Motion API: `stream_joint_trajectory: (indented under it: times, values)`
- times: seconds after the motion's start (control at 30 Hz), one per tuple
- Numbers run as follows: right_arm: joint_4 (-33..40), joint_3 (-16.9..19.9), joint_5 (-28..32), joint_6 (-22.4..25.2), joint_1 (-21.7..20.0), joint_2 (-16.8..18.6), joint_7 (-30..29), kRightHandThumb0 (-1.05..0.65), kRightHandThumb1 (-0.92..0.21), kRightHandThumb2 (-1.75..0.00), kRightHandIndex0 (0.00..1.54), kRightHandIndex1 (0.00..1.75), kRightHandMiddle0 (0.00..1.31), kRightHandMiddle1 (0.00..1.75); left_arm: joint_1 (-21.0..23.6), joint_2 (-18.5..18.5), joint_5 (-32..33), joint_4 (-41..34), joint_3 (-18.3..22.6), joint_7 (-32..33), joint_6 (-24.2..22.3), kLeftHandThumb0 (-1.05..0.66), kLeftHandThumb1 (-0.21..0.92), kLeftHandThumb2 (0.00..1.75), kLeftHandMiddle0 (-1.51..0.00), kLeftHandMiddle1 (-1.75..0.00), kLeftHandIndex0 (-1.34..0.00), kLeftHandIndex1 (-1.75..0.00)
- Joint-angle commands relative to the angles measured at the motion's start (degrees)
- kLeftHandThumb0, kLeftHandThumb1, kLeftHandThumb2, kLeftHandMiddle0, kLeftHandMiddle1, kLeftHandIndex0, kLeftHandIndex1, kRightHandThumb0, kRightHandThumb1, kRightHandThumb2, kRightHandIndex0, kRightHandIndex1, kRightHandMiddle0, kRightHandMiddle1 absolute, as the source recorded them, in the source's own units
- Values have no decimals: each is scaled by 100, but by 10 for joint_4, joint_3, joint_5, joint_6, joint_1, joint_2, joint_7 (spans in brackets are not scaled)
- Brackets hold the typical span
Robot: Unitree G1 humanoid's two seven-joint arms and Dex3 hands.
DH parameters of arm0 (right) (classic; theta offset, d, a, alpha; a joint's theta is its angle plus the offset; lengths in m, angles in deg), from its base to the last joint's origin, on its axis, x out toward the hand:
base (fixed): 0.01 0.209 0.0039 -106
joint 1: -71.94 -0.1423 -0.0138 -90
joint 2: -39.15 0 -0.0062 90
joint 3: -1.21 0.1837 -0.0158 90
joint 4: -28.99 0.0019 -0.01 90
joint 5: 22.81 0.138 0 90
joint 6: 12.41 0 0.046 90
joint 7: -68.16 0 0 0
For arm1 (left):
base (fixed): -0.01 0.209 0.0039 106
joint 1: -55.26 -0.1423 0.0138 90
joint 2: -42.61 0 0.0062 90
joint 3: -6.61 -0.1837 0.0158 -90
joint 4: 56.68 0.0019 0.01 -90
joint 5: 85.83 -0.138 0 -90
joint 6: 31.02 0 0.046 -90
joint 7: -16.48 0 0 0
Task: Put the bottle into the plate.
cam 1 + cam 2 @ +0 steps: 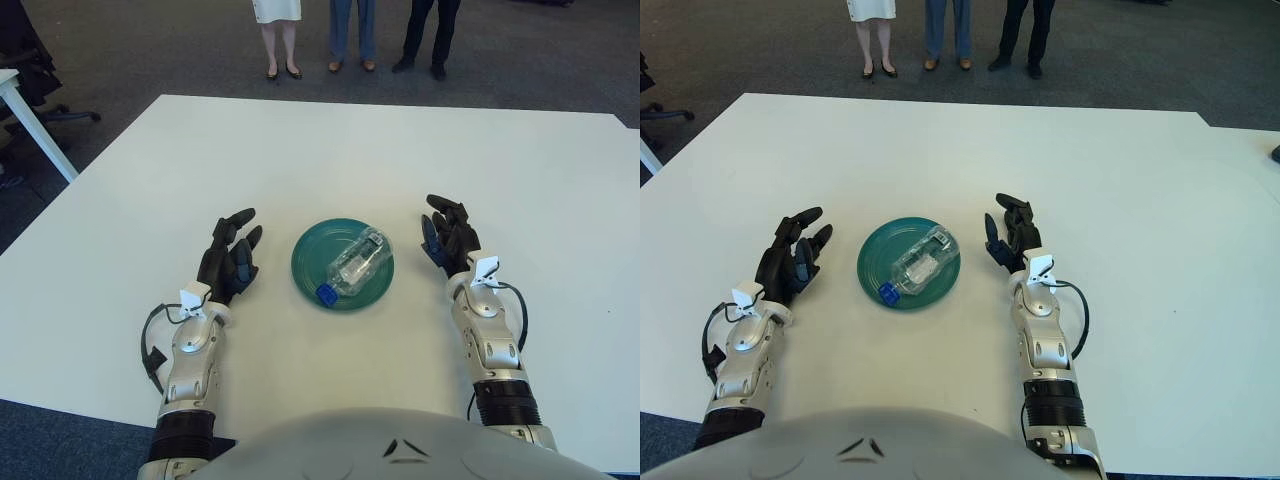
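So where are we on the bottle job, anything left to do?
It looks done: the bottle lies on its side in the green plate, blue cap toward the robot. Nothing is in hand: the left hand shows left of the plate and the right hand right of it, both open and apart from it. Nothing appears left.
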Motion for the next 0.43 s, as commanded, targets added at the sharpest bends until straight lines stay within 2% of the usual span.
stream_joint_trajectory:
  times: [0.0,0.17,0.4]
  values:
    - [-3,3,-3,16,16,0,-3,-57,-92,-50,49,17,3,84,-15,1,-6,22,3,8,5,-72,92,80,-50,0,-7,-87]
    - [-3,5,0,12,16,0,0,-58,-92,-49,49,16,4,84,-14,0,-10,33,1,7,34,-72,92,80,-50,0,-6,-88]
    - [-7,5,-2,6,15,-3,2,-60,-92,-51,47,14,3,84,-11,-2,-16,44,-2,7,50,-72,92,80,-48,0,-6,-87]
